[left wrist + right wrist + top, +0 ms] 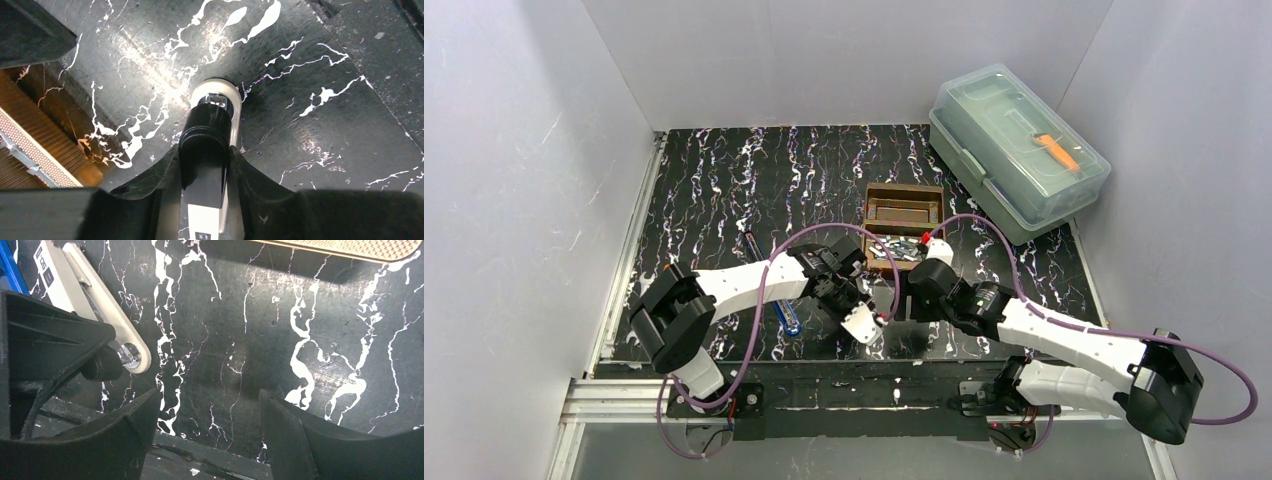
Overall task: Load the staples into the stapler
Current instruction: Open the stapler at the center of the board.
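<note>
Left wrist view: left pincer (204, 167) clamped on stapler (212, 112), its long axis pointing straight ahead; right pincer (207, 397), apart and empty, nearer the staples (902, 246).

Clear lidded box (980, 172) far right, orange tool (1058, 152) inside; blue item (790, 319) on marbled table (724, 180).

This is looking like a robotics lab test cell, not a home or office. Plain white panels (524, 150) are closing in the black marbled mat (754, 170) on three sides. An aluminium rail (624, 398) is running along the mat's near edge (bare extrusion, unpainted). The left arm (739, 283) and right arm (1074, 338) are sitting bolted there, with purple cables (990, 220) looping above the mat.
</note>
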